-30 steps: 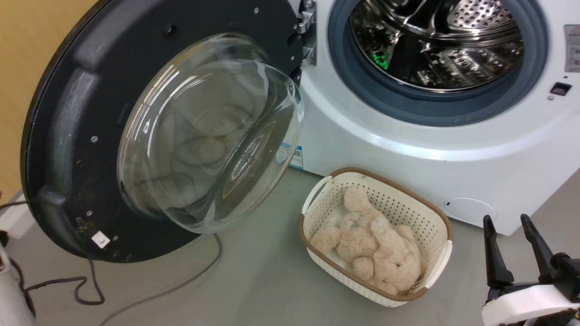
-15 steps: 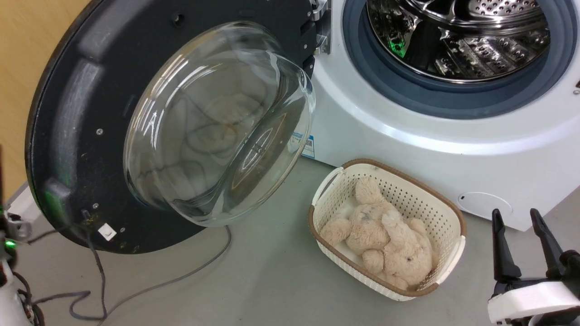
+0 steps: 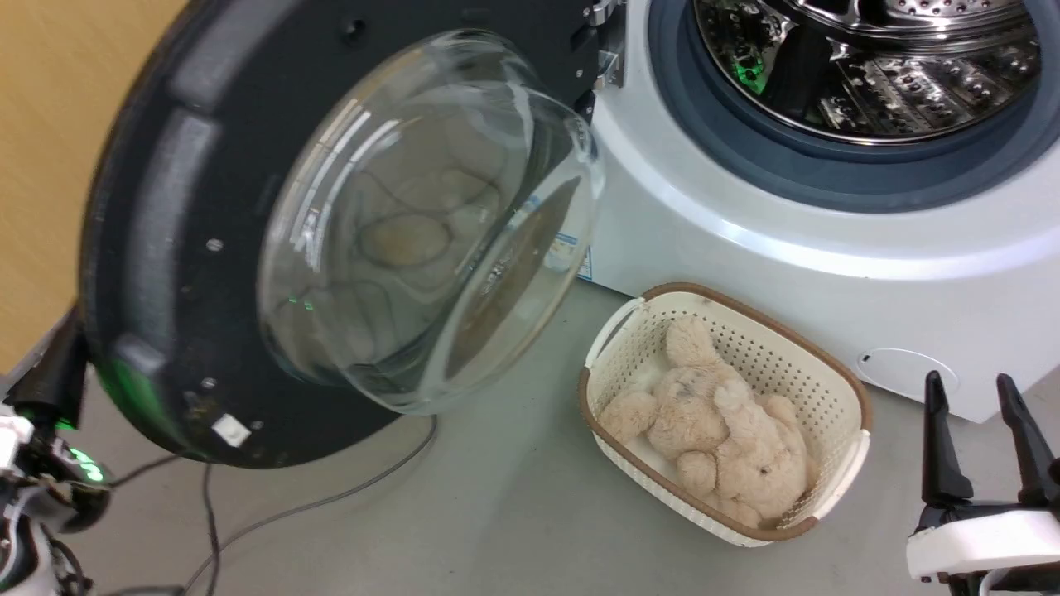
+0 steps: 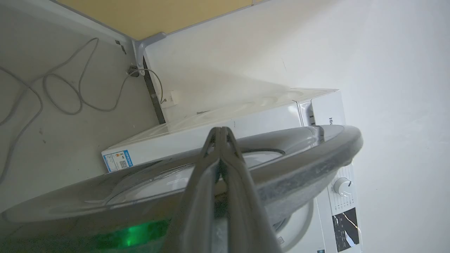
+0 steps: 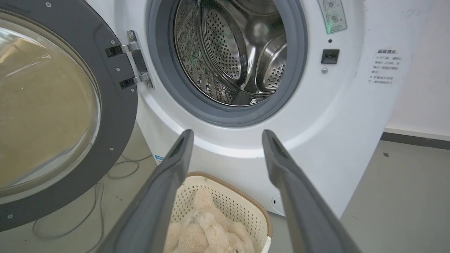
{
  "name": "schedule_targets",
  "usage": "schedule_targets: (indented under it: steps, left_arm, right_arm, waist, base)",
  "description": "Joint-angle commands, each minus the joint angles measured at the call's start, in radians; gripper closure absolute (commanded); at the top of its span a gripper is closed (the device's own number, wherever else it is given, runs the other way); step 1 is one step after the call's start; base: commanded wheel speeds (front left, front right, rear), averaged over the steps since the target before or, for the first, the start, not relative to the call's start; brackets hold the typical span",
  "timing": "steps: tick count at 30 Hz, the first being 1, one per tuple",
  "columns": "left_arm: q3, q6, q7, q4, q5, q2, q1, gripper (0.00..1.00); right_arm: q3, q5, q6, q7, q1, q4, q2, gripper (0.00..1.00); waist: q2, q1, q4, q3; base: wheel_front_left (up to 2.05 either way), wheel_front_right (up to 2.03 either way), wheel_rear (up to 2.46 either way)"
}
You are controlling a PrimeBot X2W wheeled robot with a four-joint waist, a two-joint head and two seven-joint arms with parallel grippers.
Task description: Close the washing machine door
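The left gripper point(image 4: 220, 130) has its two fingers point(image 4: 198, 196) pressed together along their length. They rise from the bottom middle of the left wrist view to a single tip at mid-frame. In the head view the left arm point(image 3: 37, 484) sits at the lower left edge, dark and white, with a green light point(image 3: 85, 470) on it. The right gripper point(image 3: 969, 381) stands at the lower right of the head view, fingers upright and parted above a white wrist point(image 3: 977, 542). In the right wrist view its fingers spread wide with a clear gap between them.
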Motion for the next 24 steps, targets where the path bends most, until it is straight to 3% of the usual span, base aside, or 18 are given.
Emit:
schedule_targets:
  steps: [1,7,14,24]
  left_arm:
    - [-0.007,-0.007,0.037,-0.015,-0.037,-0.023,0.026,1.0]
    - [-0.081,-0.013,0.13,-0.116,-0.099,-0.064,0.096,1.0]
    - [-0.236,-0.021,0.193,-0.292,-0.205,-0.082,0.201,1.0]
    - [-0.526,-0.022,0.163,-0.485,-0.213,-0.083,0.287,1.0]
  right_arm:
    - [-0.01,0.014,0.001,-0.011,-0.013,0.005,0.004,0.0]
    - [-0.028,0.023,0.001,-0.024,-0.023,0.012,0.004,0.0]
    - [-0.043,0.033,0.001,-0.038,-0.025,0.021,0.005,0.0]
    - [-0.035,0.048,0.001,-0.041,-0.044,0.031,0.005,0.0]
  waist:
    - [0.0,0.0,0.009,0.003]
    - [0.0,0.0,0.037,0.014]
    - [0.0,0.0,0.067,0.018]
    - [0.0,0.0,0.024,0.02]
  base:
    - [0.0,0.0,0.0]
    - [0.0,0.0,0.0]
    - [0.0,0.0,0.0]
    - [0.0,0.0,0.0]
